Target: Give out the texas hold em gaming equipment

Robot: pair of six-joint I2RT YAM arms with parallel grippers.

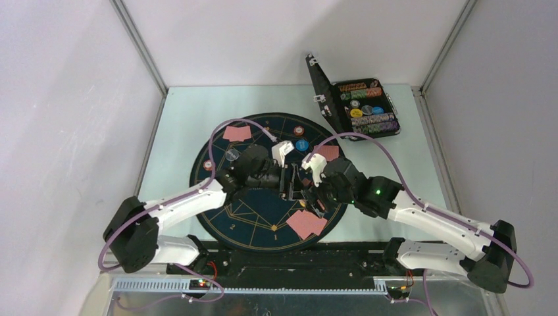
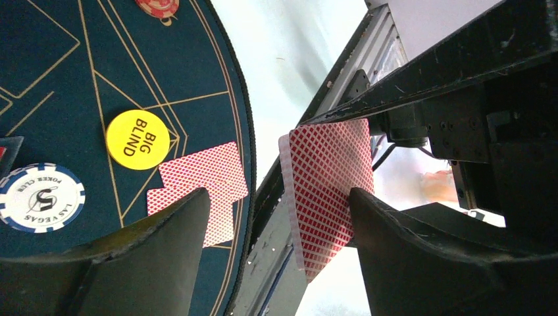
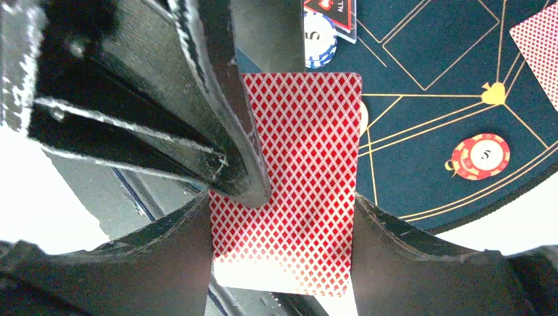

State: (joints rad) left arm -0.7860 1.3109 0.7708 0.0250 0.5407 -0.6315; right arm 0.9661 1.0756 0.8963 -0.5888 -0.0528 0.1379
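Observation:
My right gripper is shut on a stack of red-backed cards, held by its side edges above the dark-blue mat. My left gripper is open around the same stack; one left finger lies over the top card's back. The two grippers meet over the mat's centre. Dealt cards lie at the far left, far right and near edge. A yellow Big Blind disc, a blue-white chip, a red 5 chip and a triangular marker lie on the mat.
The black hinged case stands open at the back right with rows of chips inside. More chips sit on the mat's left rim and far side. A metal rail runs along the near table edge.

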